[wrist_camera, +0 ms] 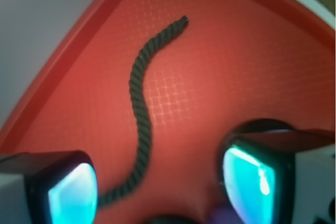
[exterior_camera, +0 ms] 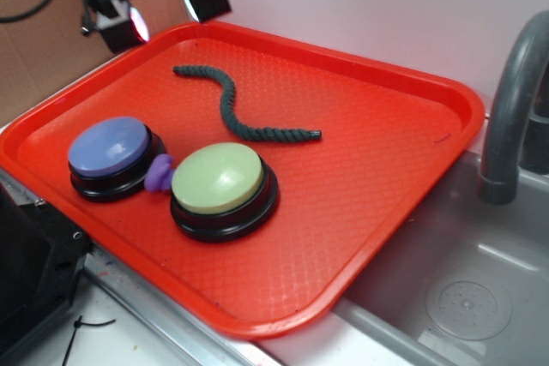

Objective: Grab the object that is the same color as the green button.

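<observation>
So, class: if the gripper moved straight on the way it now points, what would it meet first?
Probably the green rope, lying between the open gripper's fingers on the red tray; depth is uncertain.

The gripper (exterior_camera: 163, 8) is built of black blocky parts with white panels. Each of its two jaws ends in a glossy pad, glowing cyan in the wrist view and pinkish white from outside. Black cables loop behind it.
</observation>
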`<state>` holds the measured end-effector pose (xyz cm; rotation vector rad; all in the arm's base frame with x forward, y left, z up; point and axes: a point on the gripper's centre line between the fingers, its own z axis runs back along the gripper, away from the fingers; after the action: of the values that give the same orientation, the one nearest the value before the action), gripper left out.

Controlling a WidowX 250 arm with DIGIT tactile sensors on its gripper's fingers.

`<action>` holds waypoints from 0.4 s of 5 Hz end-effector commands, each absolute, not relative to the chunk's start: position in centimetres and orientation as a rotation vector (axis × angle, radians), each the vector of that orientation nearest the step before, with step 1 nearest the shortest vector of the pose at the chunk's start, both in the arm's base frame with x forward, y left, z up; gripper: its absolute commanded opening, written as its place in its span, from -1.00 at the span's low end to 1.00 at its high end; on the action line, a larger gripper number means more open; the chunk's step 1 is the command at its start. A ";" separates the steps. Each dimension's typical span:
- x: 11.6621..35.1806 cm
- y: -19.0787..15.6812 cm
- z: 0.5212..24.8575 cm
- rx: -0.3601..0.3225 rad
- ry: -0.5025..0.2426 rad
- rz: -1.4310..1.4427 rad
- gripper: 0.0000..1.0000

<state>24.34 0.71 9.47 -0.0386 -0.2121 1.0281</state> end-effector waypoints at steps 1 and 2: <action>26.7 1.1 5.2 -0.124 -0.165 1.035 1.00; 26.8 1.3 3.5 -0.116 -0.138 1.036 1.00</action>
<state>26.44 0.32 2.53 -0.0992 -0.0979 1.0292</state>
